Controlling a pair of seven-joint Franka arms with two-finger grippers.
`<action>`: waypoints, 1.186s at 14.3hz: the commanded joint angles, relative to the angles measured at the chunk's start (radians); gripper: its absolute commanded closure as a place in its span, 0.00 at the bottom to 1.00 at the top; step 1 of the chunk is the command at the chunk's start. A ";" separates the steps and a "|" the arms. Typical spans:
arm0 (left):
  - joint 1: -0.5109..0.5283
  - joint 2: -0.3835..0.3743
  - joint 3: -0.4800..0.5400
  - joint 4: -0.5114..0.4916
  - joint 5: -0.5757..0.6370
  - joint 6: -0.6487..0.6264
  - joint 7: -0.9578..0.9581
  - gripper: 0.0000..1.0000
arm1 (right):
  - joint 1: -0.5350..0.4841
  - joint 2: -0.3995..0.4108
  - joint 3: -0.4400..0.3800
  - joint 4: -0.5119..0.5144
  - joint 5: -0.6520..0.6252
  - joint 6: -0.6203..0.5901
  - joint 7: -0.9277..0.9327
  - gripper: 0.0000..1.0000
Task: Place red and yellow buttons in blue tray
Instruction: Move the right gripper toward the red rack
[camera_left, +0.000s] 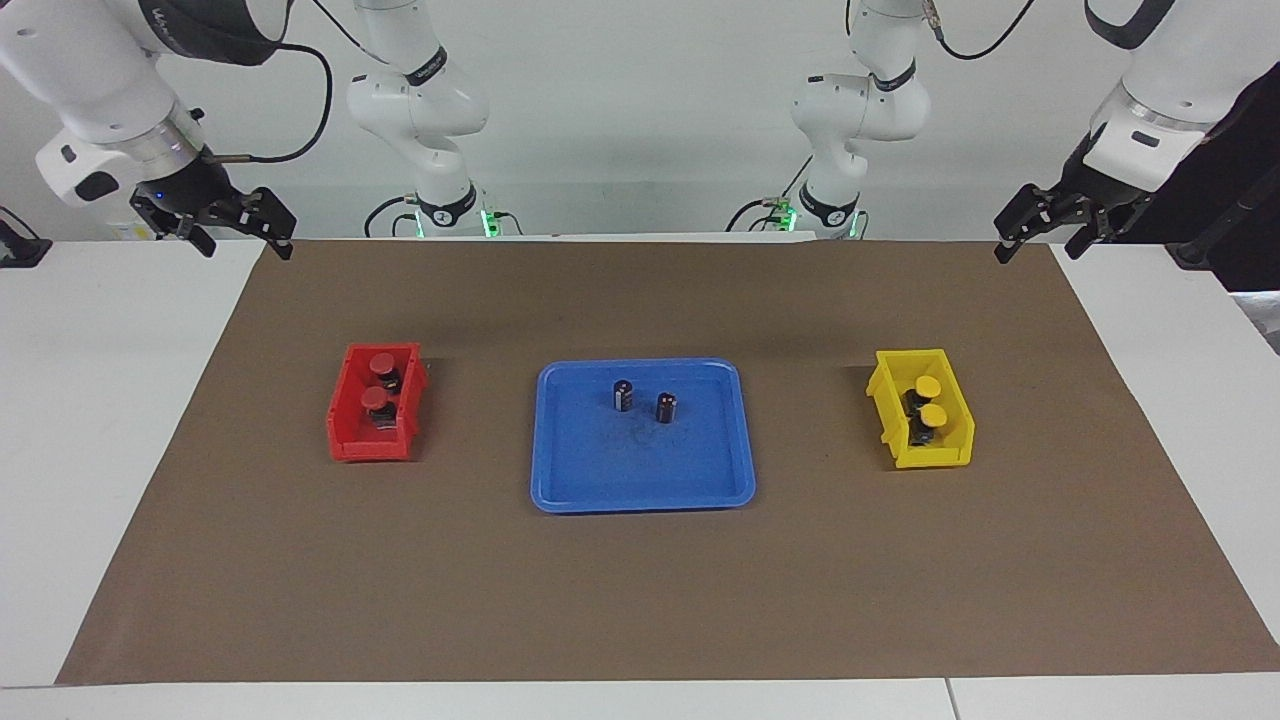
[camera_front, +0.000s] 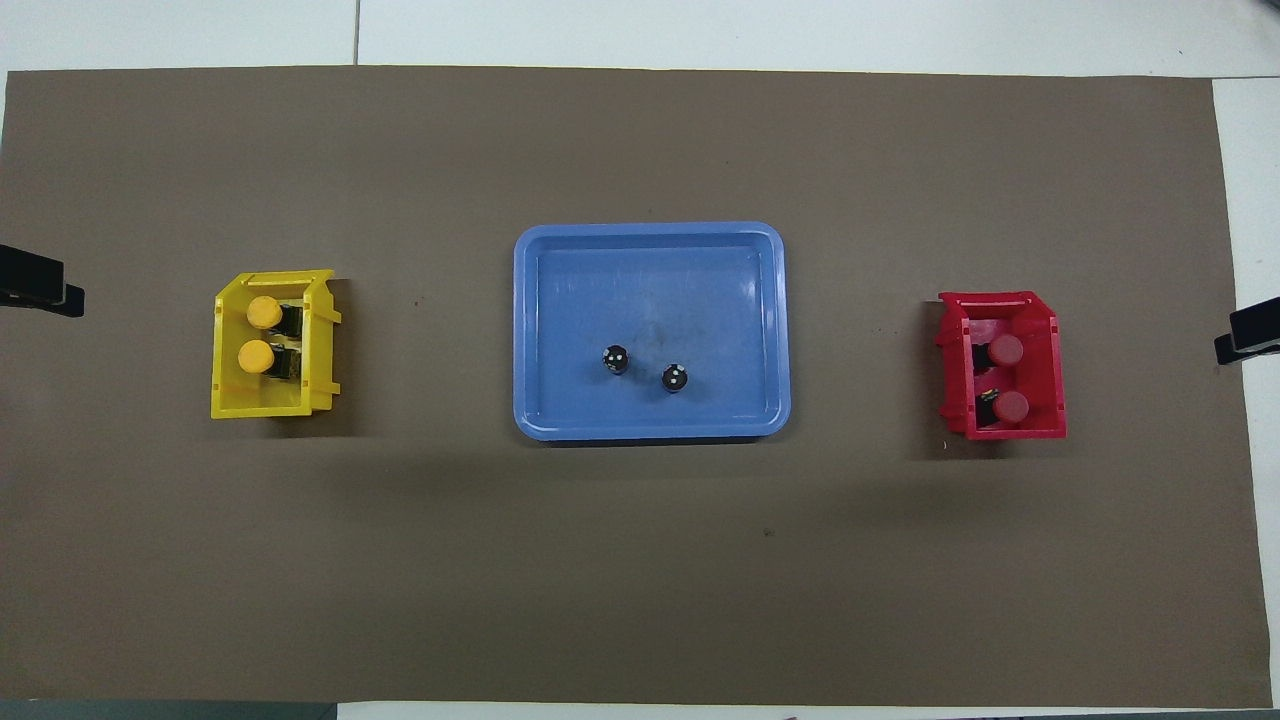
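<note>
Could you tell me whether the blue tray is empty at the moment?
Not empty: the blue tray holds two dark capless cylinders, standing upright and apart. No red or yellow buttons are in it yet.

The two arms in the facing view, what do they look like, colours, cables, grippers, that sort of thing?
Both arms are glossy white with rounded segments, black bands at the joints and black cables looping off them. The right gripper and the left gripper are black two-finger units on white wrists. Green lights glow at the bases.

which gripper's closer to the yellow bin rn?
Left. The left gripper hangs over the mat's edge at the yellow bin's end of the table. The right gripper hangs at the other end, by the red bin. Both wait.
</note>
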 joint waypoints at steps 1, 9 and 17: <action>0.007 -0.029 -0.006 -0.028 0.013 -0.008 0.011 0.00 | 0.003 -0.007 0.009 0.003 0.006 -0.007 0.005 0.00; -0.003 -0.029 -0.007 -0.028 0.013 -0.008 0.009 0.00 | 0.003 -0.007 0.010 0.003 0.006 -0.010 0.005 0.00; 0.007 -0.030 -0.003 -0.028 0.013 -0.043 0.009 0.00 | 0.054 0.068 0.061 -0.015 0.006 0.142 0.008 0.00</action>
